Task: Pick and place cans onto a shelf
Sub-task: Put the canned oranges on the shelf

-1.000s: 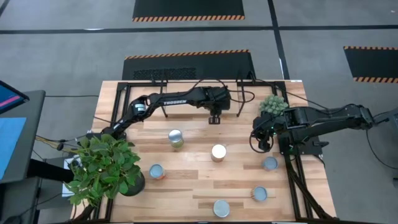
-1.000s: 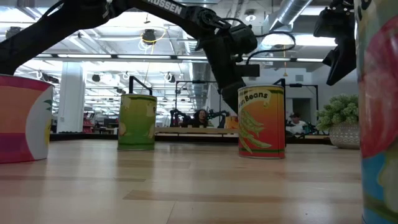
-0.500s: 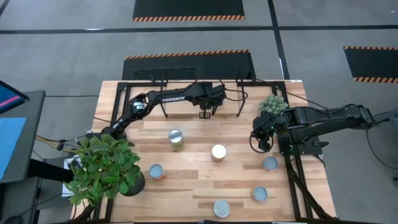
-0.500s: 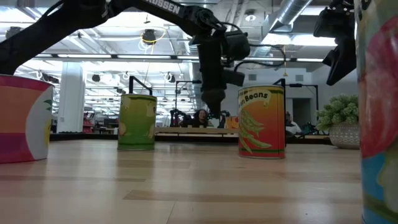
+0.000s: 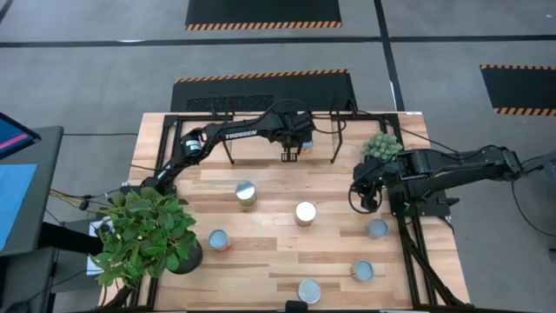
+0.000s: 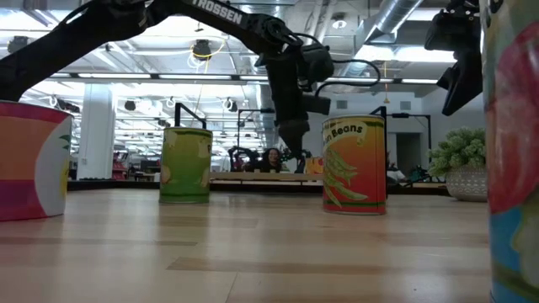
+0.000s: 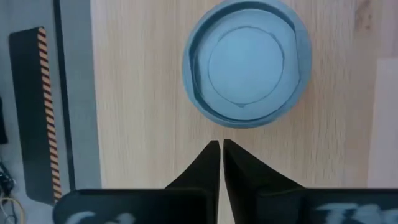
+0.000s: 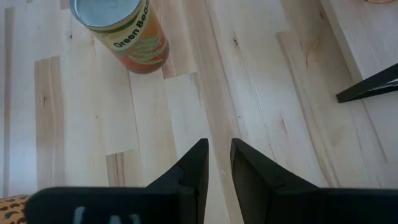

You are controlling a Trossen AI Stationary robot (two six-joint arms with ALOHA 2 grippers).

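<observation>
Hovering Over the Shelf: Left Claw Clenched Beside a Placed Can

Reaching to the far edge of the table (image 5: 261,252), the left arm holds its left gripper (image 5: 287,156) above the shelf (image 5: 252,149), the low light-wood board on thin black legs. Its two fingers (image 7: 205,168) are pressed together with only a hairline gap, grasping nothing. Just beyond their tips, in the left wrist view, a can with a silvery-blue top (image 7: 246,62) stands upright on the shelf board, close to the fingertips but not touching them. From above, this can (image 5: 303,147) shows just beside the gripper.

Relative to the shelf, the other cans stand on the plank tabletop nearer the front. A green-labelled can (image 5: 246,193) is closest to the shelf, and a white-topped Green Beans can (image 5: 305,212) with an orange label stands a little farther out. Four more lie beyond these: one near the leafy potted plant (image 5: 143,235), at (image 5: 219,240); one near the right arm's base (image 5: 377,229); and two by the front edge (image 5: 363,270) and (image 5: 309,290).

The right gripper (image 5: 365,196) waits off the shelf's right end, near a small green succulent (image 5: 380,145). Its fingers (image 8: 193,168) stand parted and empty above bare planks, with the Green Beans can ahead of them in the right wrist view.
</observation>
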